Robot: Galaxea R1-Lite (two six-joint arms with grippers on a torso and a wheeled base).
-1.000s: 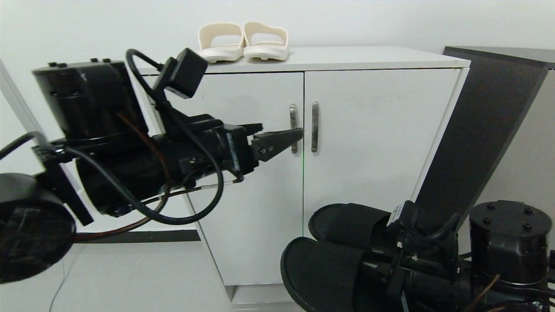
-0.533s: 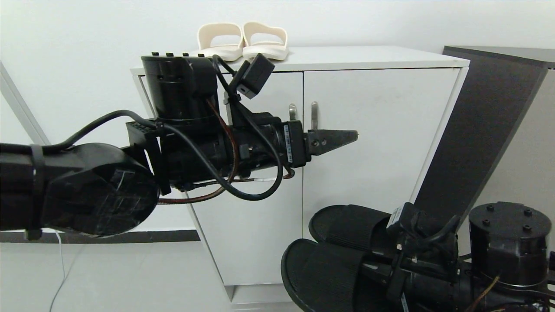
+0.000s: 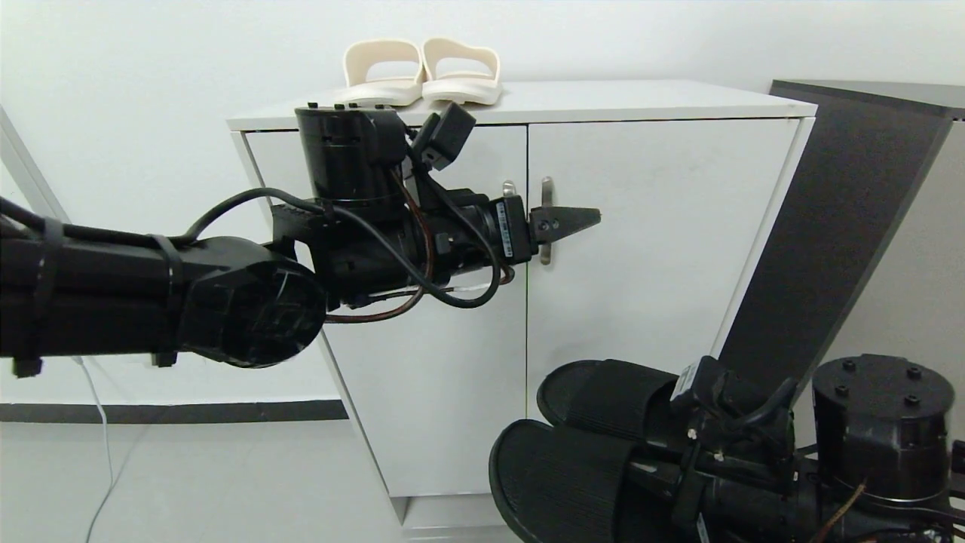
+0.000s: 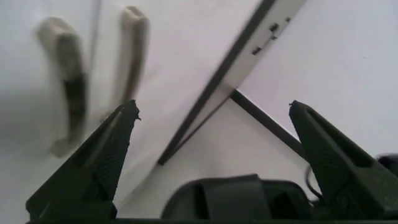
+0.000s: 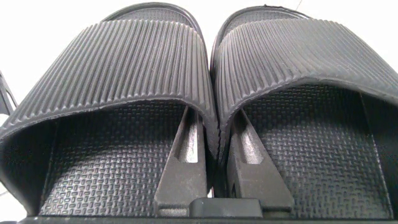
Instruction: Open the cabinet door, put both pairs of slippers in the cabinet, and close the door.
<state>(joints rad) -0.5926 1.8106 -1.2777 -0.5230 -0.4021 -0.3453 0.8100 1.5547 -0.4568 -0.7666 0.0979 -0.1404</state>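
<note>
1. A white painted wall [image 3: 136,68] and a pale smooth floor [image 3: 226,490], joined by a dark skirting strip [image 3: 188,412], fill the head view from 7 to 12 o'clock. A dark grey upright panel [image 3: 837,226] stands at 3 o'clock, just beside the cabinet.
2. The white two-door laminate cabinet [image 3: 663,249] sits at centre with both doors shut. Its flat top looks slick.
3. The pair of black ribbed rubber slippers [image 3: 573,467] is at 5 o'clock, low before the right door. The right gripper [image 5: 214,165] is clamped on the pair's two adjoining inner side walls. They look light and floppy. That doubled wall seems a sound hold, though the toes may sag.
4. The pair of cream moulded foam slippers [image 3: 422,72] lies at 12 o'clock, side by side on the cabinet top. They are probably light and squashy, and pinching the touching inner walls should lift both.
5. Two slim brushed-metal bar handles [image 3: 547,188] flank the door seam. They look rigid and likely slippery, so take one mid-bar.
6. The left gripper [image 3: 588,219] has its fingers spread wide and holds nothing. It hovers before the right door at handle height, and the handles lie beside one finger, not between the two.
</note>
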